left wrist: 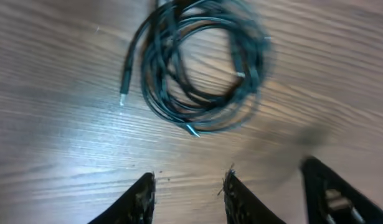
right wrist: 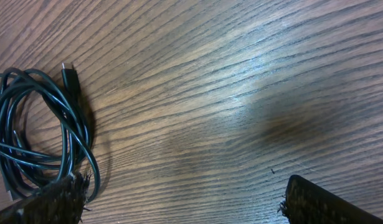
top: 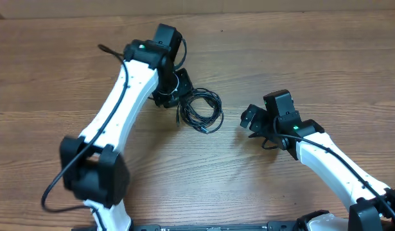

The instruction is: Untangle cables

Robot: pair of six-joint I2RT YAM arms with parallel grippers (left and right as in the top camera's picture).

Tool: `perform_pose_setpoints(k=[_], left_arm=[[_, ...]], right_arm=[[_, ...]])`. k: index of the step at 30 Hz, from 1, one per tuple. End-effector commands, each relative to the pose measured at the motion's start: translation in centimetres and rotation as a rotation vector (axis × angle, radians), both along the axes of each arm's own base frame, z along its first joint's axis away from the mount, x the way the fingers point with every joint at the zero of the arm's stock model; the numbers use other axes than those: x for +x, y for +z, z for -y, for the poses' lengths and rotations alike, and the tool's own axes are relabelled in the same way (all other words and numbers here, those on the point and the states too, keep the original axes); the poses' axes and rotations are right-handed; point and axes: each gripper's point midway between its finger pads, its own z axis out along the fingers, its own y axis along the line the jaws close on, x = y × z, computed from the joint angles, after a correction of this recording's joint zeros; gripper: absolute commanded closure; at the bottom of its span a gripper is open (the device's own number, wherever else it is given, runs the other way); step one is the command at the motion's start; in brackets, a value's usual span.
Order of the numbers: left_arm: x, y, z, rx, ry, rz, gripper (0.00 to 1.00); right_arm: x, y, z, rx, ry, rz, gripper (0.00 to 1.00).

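1. Left gripper (left wrist: 188, 184): black fingers partly spread, nothing between them, above the wood-grain table (left wrist: 54, 143).
2. Right gripper (right wrist: 179, 205): spread wide, empty.
3. Cables (left wrist: 157, 81): thin black cords in a loose round coil, flat on the table between both grippers, silver-tipped plugs sticking out.

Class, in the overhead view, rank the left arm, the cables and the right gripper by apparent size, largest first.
1. left arm: clearly largest.
2. cables and right gripper: they look about alike, so no ranking between them.
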Motion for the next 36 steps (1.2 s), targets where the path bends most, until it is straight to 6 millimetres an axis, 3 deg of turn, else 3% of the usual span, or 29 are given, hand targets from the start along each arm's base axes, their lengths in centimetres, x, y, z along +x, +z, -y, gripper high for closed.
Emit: perform_pose_setpoints(k=[1, 4, 10, 17, 23, 24, 28, 30, 31, 34, 36], left_arm=[[-0.5, -3.5, 0.4, 0.033, 0.102, -0.130, 0.58], [-0.8, -5.6, 0.0, 0.102, 0.097, -0.166, 0.53], [-1.4, -7.8, -0.6, 0.205, 0.121, -0.174, 0.52], [-0.5, -12.0, -0.4, 0.184, 0.171, -0.102, 0.58], [-0.8, -13.0, -0.6, 0.190, 0.170, -0.097, 0.63], [-0.9, -13.2, -0.6, 0.190, 0.171, -0.098, 0.71], [-1.4, -14.1, -0.8, 0.193, 0.188, -0.106, 0.80], [-1.5, -14.3, -0.8, 0.194, 0.191, -0.108, 0.89], [-1.4, -14.3, -0.8, 0.197, 0.191, -0.102, 0.95], [-0.8, -13.8, -1.2, 0.209, 0.190, -0.083, 0.96], [-0.3, -12.2, -1.7, 0.206, 0.176, -0.071, 0.96]], right_arm=[[0.6, 0.5, -0.1, 0.001, 0.006, 0.016, 0.00], [0.5, 0.5, -0.1, 0.000, 0.006, 0.014, 0.00], [0.5, 0.0, -0.1, -0.004, 0.006, 0.000, 0.00], [0.4, -1.0, 0.0, -0.010, 0.000, -0.028, 0.00], [0.5, -0.9, 0.0, -0.008, 0.000, -0.024, 0.00], [0.5, -0.9, 0.0, -0.008, 0.000, -0.024, 0.00], [0.5, -0.9, 0.0, -0.008, 0.000, -0.024, 0.00], [0.5, -0.9, 0.0, -0.008, 0.000, -0.025, 0.00], [0.5, -0.9, 0.0, -0.008, 0.000, -0.024, 0.00], [0.5, -0.9, -0.1, -0.008, 0.000, -0.025, 0.00], [0.4, -1.0, 0.0, -0.009, 0.001, -0.025, 0.00]])
